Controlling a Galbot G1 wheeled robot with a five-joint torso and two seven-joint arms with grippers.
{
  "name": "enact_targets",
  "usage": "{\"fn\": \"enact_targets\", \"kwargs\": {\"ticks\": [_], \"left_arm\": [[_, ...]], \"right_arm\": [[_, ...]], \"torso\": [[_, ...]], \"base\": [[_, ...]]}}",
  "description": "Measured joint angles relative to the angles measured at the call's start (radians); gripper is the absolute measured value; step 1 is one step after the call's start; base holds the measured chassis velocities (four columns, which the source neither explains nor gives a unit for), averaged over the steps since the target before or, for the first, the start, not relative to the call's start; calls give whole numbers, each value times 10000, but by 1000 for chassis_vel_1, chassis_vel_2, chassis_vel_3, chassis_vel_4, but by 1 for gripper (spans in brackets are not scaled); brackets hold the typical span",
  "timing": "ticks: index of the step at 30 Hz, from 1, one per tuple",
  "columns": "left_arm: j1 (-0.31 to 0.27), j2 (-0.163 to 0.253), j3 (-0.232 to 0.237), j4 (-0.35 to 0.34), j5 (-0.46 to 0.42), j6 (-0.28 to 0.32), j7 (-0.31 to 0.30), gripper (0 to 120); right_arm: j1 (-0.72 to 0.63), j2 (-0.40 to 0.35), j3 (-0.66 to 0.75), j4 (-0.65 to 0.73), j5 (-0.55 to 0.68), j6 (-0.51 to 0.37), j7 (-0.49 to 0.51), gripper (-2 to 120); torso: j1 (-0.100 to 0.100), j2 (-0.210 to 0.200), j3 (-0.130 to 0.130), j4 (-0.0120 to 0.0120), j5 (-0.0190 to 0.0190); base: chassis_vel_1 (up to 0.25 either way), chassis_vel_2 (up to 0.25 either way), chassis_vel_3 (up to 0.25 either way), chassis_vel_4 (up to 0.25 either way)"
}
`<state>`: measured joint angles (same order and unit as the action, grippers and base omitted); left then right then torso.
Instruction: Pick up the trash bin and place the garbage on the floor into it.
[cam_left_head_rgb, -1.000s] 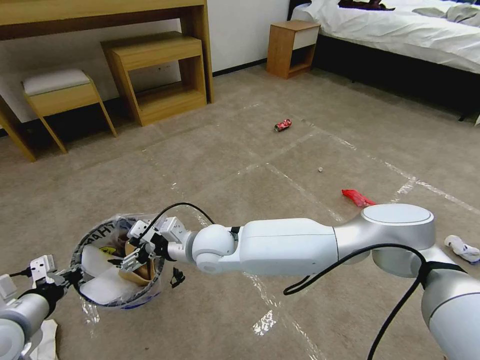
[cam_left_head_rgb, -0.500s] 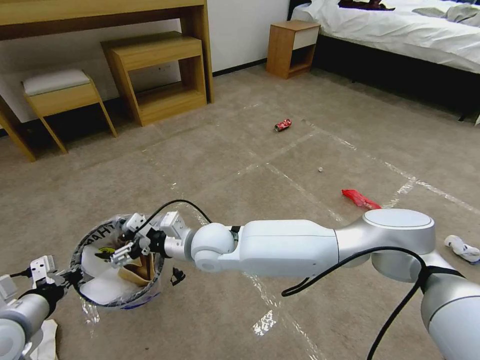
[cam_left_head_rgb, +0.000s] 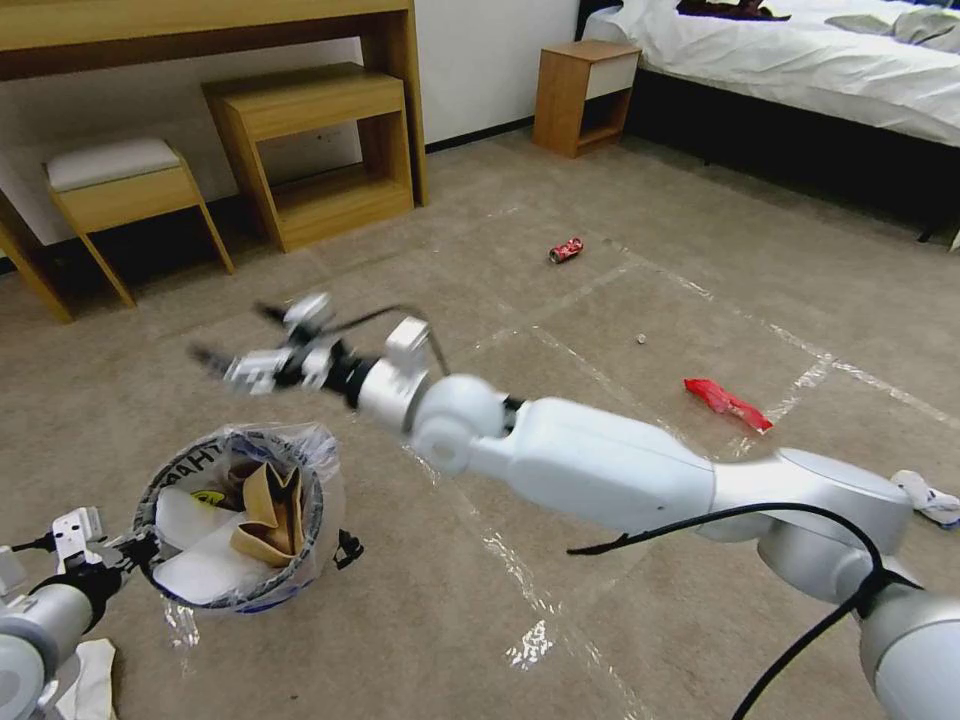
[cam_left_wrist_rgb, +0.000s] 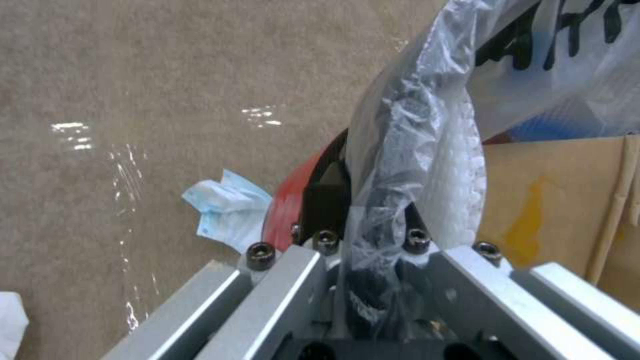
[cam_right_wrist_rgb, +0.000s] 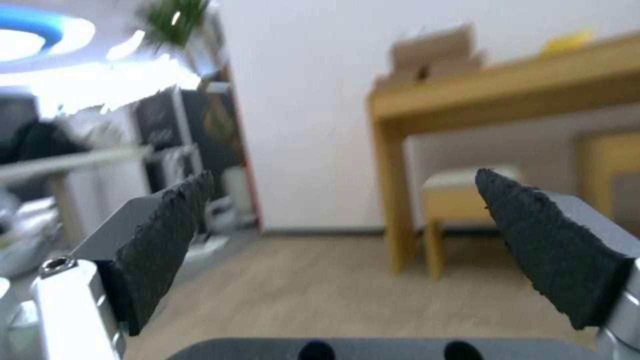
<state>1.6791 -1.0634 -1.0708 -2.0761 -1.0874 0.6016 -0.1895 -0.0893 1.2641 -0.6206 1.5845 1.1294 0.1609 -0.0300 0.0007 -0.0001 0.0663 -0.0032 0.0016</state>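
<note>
Right arm (cam_left_head_rgb: 600, 465): glossy white shells, silver-grey elbow housing, round white wrist joint, loose black cable (cam_left_head_rgb: 760, 520) looping alongside. Right end effector (cam_right_wrist_rgb: 347, 250): bare aluminium fingers faced with rough black foam pads (cam_right_wrist_rgb: 160, 240). Left end effector (cam_left_wrist_rgb: 363, 280): angled aluminium plates, black socket-head screws (cam_left_wrist_rgb: 260, 254) (five visible).

Bright, even room light — tape glare, motion-blurred right claw (cam_left_head_rgb: 235, 350)

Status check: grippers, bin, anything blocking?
Left gripper clamped on trash bin rim. Right gripper open, empty, raised above the bin. Carton inside; red can and red wrapper on floor. No obstruction seen.
</note>
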Motion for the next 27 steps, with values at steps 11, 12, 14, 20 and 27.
{"fn": "enact_targets", "kwargs": {"ticks": [11, 12, 14, 20, 27], "left_arm": [[122, -265, -209, -74, 209, -32, 32, 1], [122, -265, -209, -74, 209, -32, 32, 1], [186, -326, -274, -96, 298, -60, 86, 1], [253, -373, -339, -140, 324, -61, 90, 1], [183, -372, -344, -116, 354, -66, 72, 1]], "right_arm": [[-1389, -304, 3987, 526, -541, 4, 13, 100], [-1389, -304, 3987, 526, -541, 4, 13, 100], [-1862, -515, 4955, 690, -792, -88, 131, 100], [-2793, -1354, 6181, 930, -1142, 49, 180, 100], [-4202, -2669, 8126, 1539, -1449, 246, 489, 100]], "torso": [[0, 0, -1, 3, -3], [0, 0, -1, 3, -3], [0, 0, -1, 1, -1], [-1, 0, 0, 0, 1], [-1, 0, -1, -1, 1]], "base": [[0, 0, 0, 0], [0, 0, 0, 0], [0, 0, 0, 0], [0, 0, 0, 0], [0, 0, 0, 0]]}}
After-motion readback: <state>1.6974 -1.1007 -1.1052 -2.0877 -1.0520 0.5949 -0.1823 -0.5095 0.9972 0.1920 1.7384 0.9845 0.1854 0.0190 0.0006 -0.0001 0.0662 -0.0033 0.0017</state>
